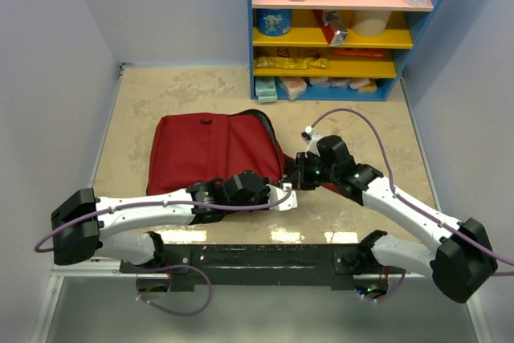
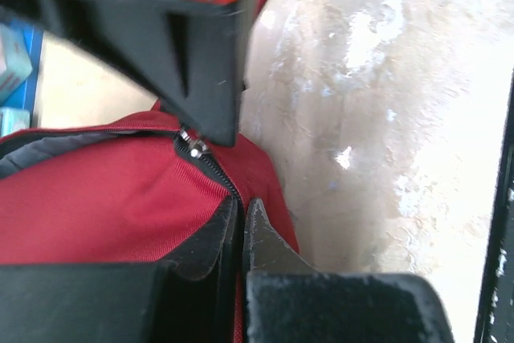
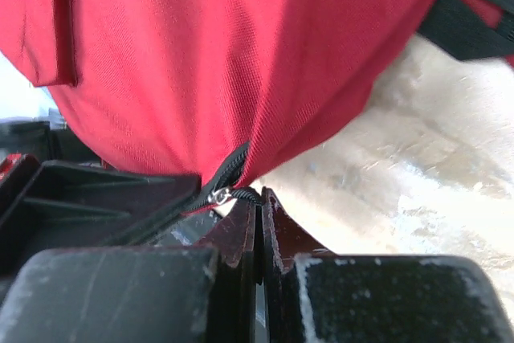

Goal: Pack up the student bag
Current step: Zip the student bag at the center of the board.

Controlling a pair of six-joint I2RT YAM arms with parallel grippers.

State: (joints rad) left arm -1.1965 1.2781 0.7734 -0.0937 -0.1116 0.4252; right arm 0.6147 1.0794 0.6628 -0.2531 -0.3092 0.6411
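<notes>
The student bag (image 1: 209, 154) is a dark-red backpack lying flat in the middle of the table. Both grippers meet at its near right corner. My left gripper (image 1: 283, 197) is shut on the bag's red fabric beside the black zipper line (image 2: 210, 168), its fingertips (image 2: 255, 222) pressed together. My right gripper (image 1: 293, 176) is shut on the black zipper pull (image 3: 250, 193), just past the silver slider (image 3: 218, 195), which also shows in the left wrist view (image 2: 193, 147). The bag (image 3: 209, 54) hangs lifted over the right fingers.
A blue shelf unit (image 1: 341, 30) with pink and yellow boards stands at the back right, holding bottles, a cup and snack packs. A red strap (image 3: 474, 6) trails off the bag's right. Walls close in the left and back. The black arm base rail (image 1: 265, 259) runs along the near edge.
</notes>
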